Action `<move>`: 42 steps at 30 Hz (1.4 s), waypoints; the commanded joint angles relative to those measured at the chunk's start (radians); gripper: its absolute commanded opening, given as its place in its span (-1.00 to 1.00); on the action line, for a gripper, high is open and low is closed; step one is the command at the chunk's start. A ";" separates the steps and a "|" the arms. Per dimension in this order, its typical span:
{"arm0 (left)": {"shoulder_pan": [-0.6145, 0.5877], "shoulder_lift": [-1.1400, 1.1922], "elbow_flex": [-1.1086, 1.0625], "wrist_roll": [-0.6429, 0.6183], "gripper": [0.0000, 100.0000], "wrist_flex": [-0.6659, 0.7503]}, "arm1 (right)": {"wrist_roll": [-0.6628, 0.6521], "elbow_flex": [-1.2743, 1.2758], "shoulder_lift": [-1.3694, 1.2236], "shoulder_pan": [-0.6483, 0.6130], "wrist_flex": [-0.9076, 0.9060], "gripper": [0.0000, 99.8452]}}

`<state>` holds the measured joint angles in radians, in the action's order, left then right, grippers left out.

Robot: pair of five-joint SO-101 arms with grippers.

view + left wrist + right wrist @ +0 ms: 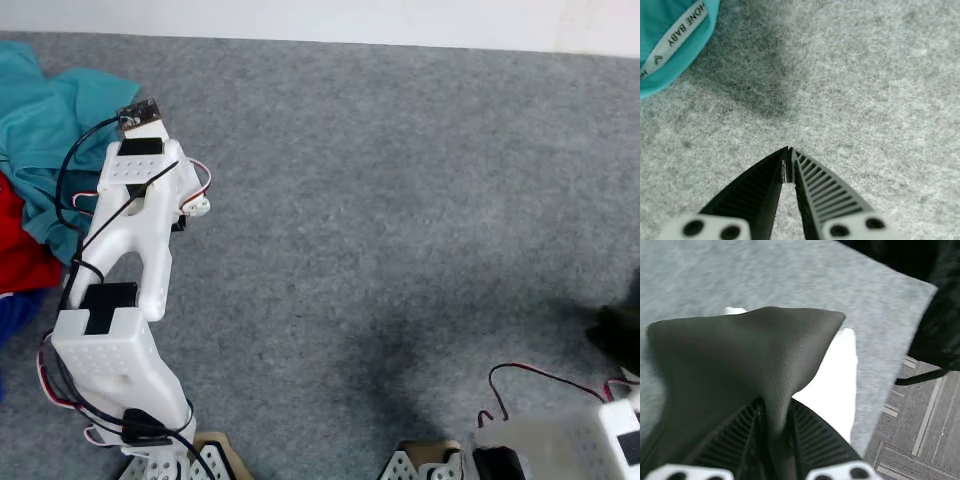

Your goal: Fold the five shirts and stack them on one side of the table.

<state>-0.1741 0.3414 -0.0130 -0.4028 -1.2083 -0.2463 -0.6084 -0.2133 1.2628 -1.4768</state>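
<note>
Honestly, just beside teal shirt with the shut, empty left hand; clamping a dark shirt in right hand.

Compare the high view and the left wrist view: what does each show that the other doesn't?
High view adds the red shirt and blue shirt at the picture's left edge, the left arm's white body, and the right arm's base. Left wrist view adds the left gripper, shut and empty, and the white label on the teal shirt. Shared: the teal shirt and grey table cover.
</note>
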 commanded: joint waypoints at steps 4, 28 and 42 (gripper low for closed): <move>0.016 -0.008 0.002 -0.002 -0.99 0.011 | -0.103 0.120 0.059 0.116 0.139 -0.99; 0.015 -0.007 0.001 -0.002 -0.99 0.011 | -0.212 0.541 0.064 0.196 0.510 -0.89; 0.010 -0.010 0.005 0.000 -0.99 0.011 | -0.084 0.323 0.130 0.071 0.222 -0.47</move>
<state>-0.1741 0.3414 -0.0161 -0.4028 -1.2083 -0.4289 -0.1665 -0.1672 1.4024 -1.1577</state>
